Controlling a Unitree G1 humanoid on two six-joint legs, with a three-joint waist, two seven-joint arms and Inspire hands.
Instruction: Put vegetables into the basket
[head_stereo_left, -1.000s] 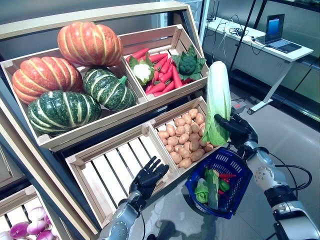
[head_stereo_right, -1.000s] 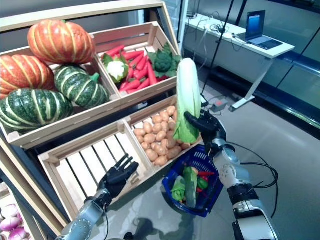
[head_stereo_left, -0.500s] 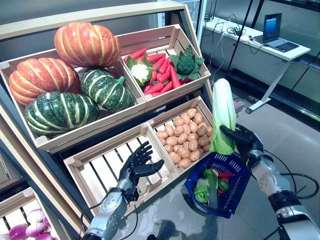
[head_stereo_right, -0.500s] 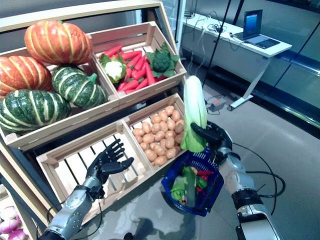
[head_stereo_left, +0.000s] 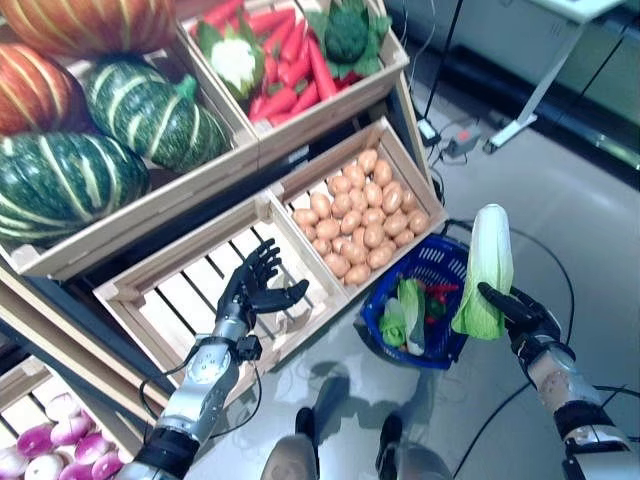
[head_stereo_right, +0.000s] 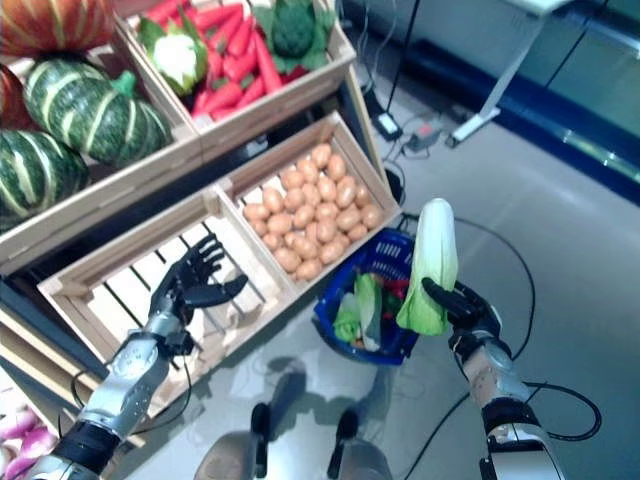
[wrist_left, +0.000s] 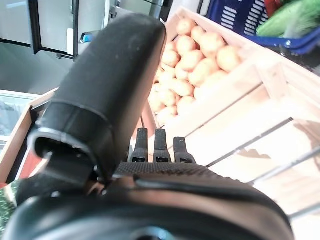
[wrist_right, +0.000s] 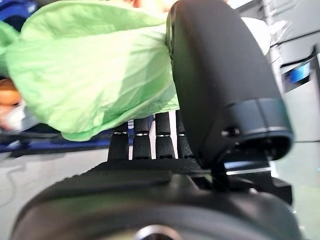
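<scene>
Just to the right of the blue basket (head_stereo_left: 425, 300), my right hand (head_stereo_left: 520, 312) grips the cabbage (head_stereo_left: 487, 270) upright, while my left hand (head_stereo_left: 255, 290) hovers, fingers spread, over the empty crate (head_stereo_left: 200, 300).

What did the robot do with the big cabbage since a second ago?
The right hand kept hold of the cabbage and lowered it from beside the potato crate to the blue basket's right side. The left hand moved slightly over the empty crate, open. The camera tilted down; the basket stayed.
</scene>
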